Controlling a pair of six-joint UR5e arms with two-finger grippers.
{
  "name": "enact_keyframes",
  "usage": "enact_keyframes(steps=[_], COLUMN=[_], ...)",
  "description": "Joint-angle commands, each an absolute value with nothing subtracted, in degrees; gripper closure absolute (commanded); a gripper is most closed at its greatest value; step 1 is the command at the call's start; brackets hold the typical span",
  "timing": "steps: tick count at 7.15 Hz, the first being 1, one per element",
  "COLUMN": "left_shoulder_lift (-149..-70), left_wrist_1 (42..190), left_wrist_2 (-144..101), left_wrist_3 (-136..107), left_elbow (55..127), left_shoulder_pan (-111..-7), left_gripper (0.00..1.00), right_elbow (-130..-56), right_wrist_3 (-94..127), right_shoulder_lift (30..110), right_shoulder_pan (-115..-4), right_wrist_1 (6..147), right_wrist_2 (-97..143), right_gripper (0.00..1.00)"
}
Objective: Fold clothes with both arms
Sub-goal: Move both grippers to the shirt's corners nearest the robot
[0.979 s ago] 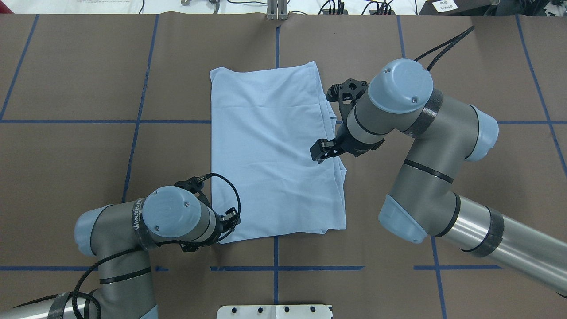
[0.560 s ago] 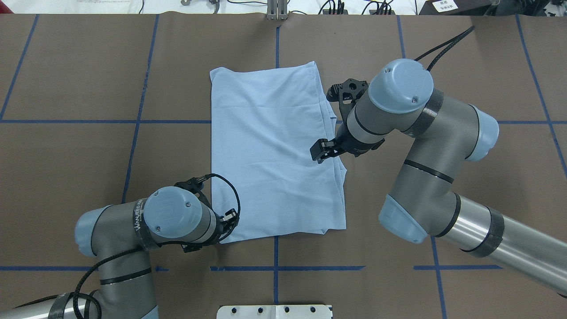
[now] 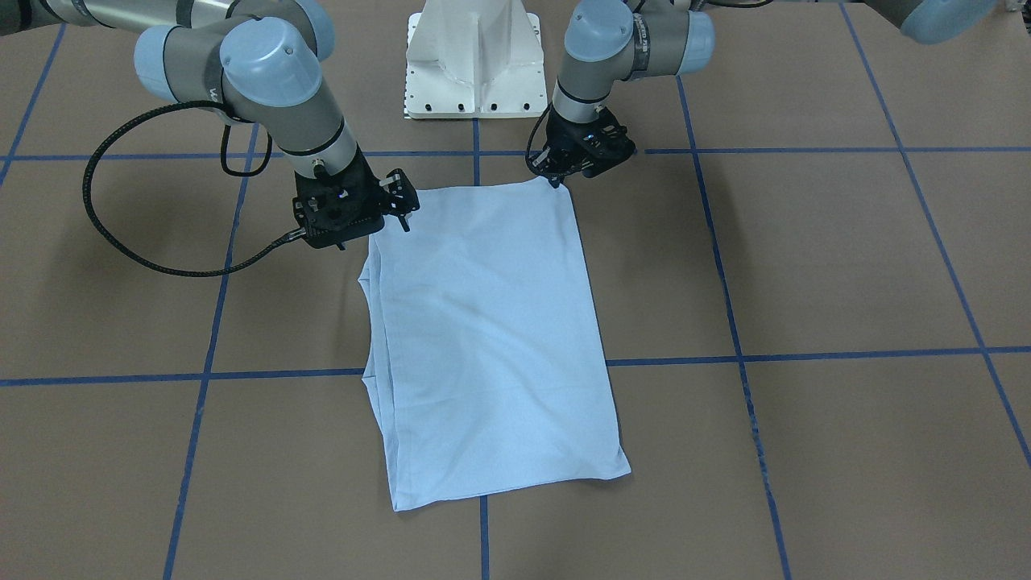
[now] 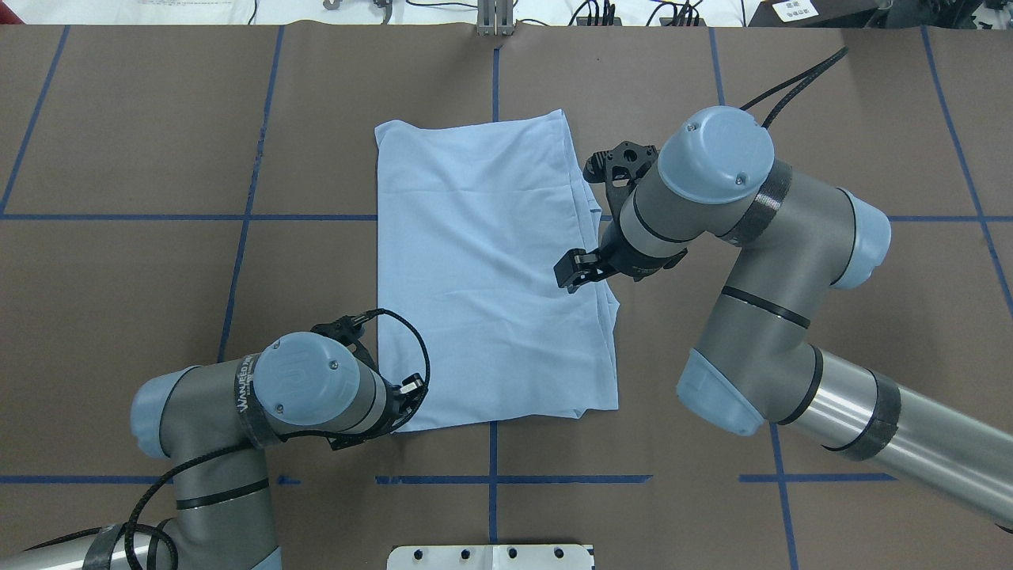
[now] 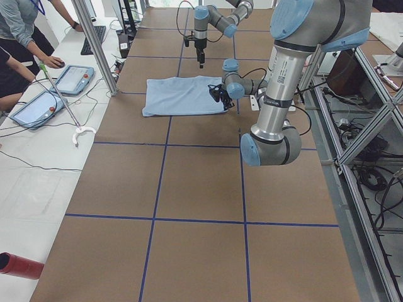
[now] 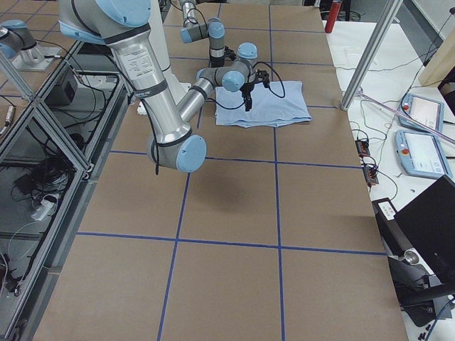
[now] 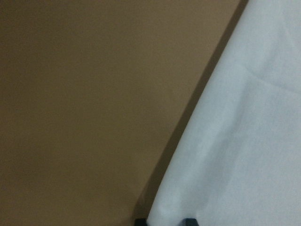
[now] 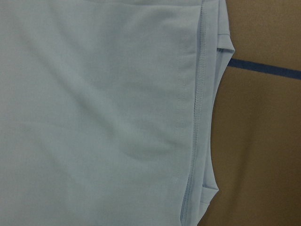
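My left gripper (image 3: pixel 556 179) sits at the near left corner of the folded T-shirt (image 4: pixel 483 261), which lies flat on the table (image 4: pixel 158 119); my right gripper (image 4: pixel 571 271) hovers over its right edge; I cannot tell the left's opening; the right is wide open.

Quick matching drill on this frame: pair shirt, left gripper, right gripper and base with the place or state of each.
Things:
1 shirt
2 left gripper
3 right gripper
4 base

Place or state:
a white, at the table's edge
b at a shirt corner
c pale blue, folded flat
d over the shirt's layered side edge

Pairs: 1-c, 2-b, 3-d, 4-a
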State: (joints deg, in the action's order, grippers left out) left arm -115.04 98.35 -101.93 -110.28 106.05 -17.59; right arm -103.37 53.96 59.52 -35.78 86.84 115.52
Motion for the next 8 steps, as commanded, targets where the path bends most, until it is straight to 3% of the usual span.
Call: enact_keyframes(steps=[1,6,8], left_shoulder_lift=[-114.7,-114.7,-115.0], left_wrist_1=[98.3,97.6,97.6], left_wrist_2=[-102.0,-102.2,-102.2], left_wrist_3=[-109.7,-109.3,-109.3], left_elbow=[107.7,108.7,108.6], left_shoulder_pan=[-17.6,-17.2,-17.1], left_gripper=[1.00,1.00,1.00], right_elbow=[-103.6,-105.6,-107.0], right_wrist_3=[56.1,98.8,106.6], right_shoulder_lift=[59.6,60.1,64.8], right_shoulder_pan=[-34.9,-19.7,-18.2], right_wrist_1=[86.8,86.7,84.8], right_wrist_2=[115.5,99.6,97.6], right_gripper=[0.00,0.00,0.00])
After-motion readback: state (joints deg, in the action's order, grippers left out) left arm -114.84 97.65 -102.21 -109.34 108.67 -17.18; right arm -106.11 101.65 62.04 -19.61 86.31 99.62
